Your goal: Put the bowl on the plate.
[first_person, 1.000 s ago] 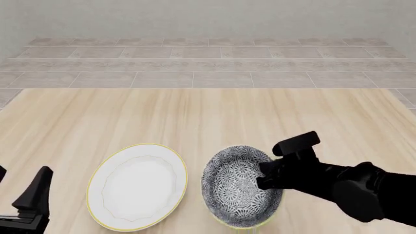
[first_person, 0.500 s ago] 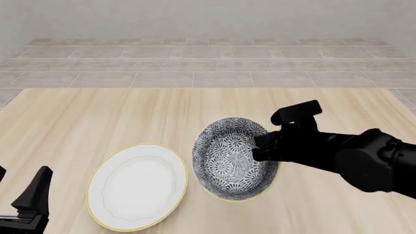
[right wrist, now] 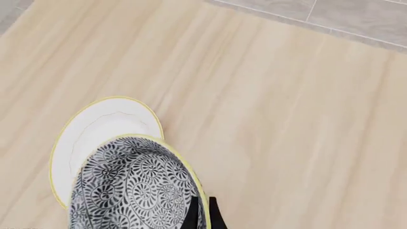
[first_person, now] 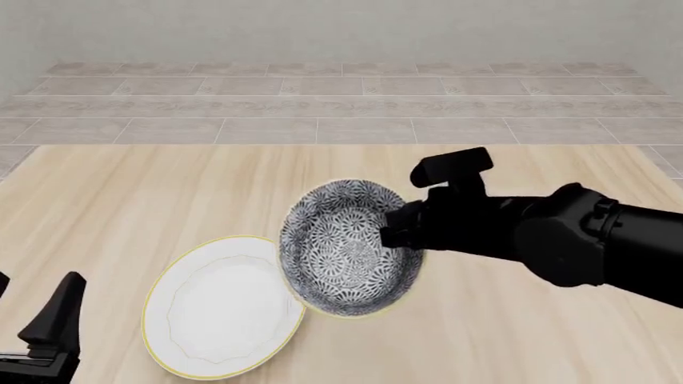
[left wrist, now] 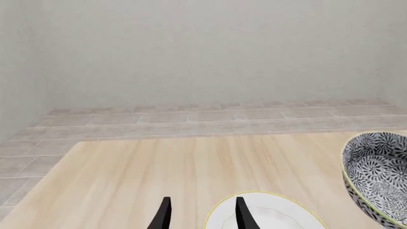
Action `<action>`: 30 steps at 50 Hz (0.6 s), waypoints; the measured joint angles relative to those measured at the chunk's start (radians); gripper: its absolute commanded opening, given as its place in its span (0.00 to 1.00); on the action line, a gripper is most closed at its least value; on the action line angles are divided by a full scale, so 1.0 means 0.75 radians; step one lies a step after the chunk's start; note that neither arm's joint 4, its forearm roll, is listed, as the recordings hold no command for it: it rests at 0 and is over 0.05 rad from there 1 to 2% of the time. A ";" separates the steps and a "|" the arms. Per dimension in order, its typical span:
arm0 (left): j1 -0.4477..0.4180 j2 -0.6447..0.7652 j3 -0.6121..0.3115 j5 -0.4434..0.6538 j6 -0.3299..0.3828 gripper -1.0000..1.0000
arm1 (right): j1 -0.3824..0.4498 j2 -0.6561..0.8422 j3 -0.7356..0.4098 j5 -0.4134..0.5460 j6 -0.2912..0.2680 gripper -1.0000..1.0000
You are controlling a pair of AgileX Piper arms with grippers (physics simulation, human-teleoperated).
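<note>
Bowl (first_person: 347,248) held aloft, tilted, its near edge overlapping the plate (first_person: 219,308) rim — I've got the right end effector (first_person: 397,232) pinching its wall. Left end effector (left wrist: 202,214) idle, fingers parted, near plate on table (first_person: 160,192).

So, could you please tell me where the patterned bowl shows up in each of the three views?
Front view: the bowl is near the middle, held tilted by the right hand.
Left wrist view: at the frame's right edge.
Right wrist view: at the bottom.
Shared landmark: the white plate, beside the bowl in every view.
</note>
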 measured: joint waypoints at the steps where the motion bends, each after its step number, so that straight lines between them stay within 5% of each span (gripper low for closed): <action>1: 0.000 0.000 0.000 0.000 0.000 1.00 | 0.005 0.005 -0.006 0.003 0.005 0.00; 30: 0.006 -0.001 0.000 -0.014 -0.001 1.00 | 0.147 0.154 -0.223 0.092 0.089 0.00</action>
